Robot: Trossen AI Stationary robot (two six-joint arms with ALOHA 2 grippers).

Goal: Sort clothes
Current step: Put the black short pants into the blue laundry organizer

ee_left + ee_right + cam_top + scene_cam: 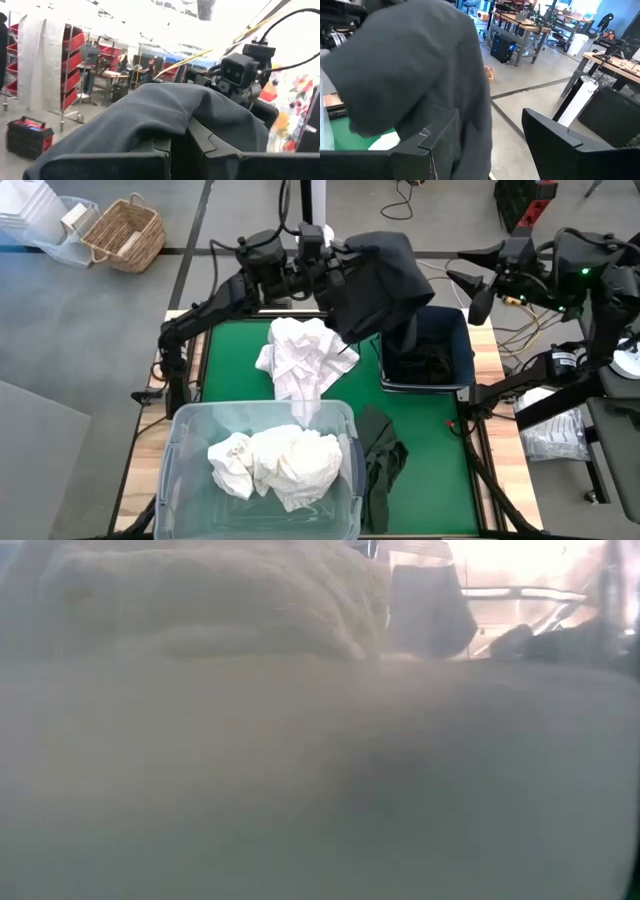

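My left gripper [328,264] is shut on a dark grey garment [382,280], held high over the table's far side. The garment hangs beside and over the dark blue bin [462,340]. My right gripper [470,280] is open, above the table's right side and next to the garment, which fills the left of its wrist view [415,65]. I cannot tell if it touches the cloth. A white garment [300,352] lies on the green mat [230,360], one end over the clear tub's rim. An olive garment [382,460] lies right of the tub. My left gripper [179,147] pinches a bunched fold of the dark garment [175,125] between its two fingers. The cloth drapes over the fingertips and hides the exact place of contact. The garment is lifted clear of the table and hangs slack below and beyond the fingers.
The clear tub [185,442] at the near edge holds white clothes [278,462] and blocks the low view [300,760]. The blue bin holds dark clothes [420,365]. A wicker basket [125,232] stands on the floor at the far left. Cables lie on the right.
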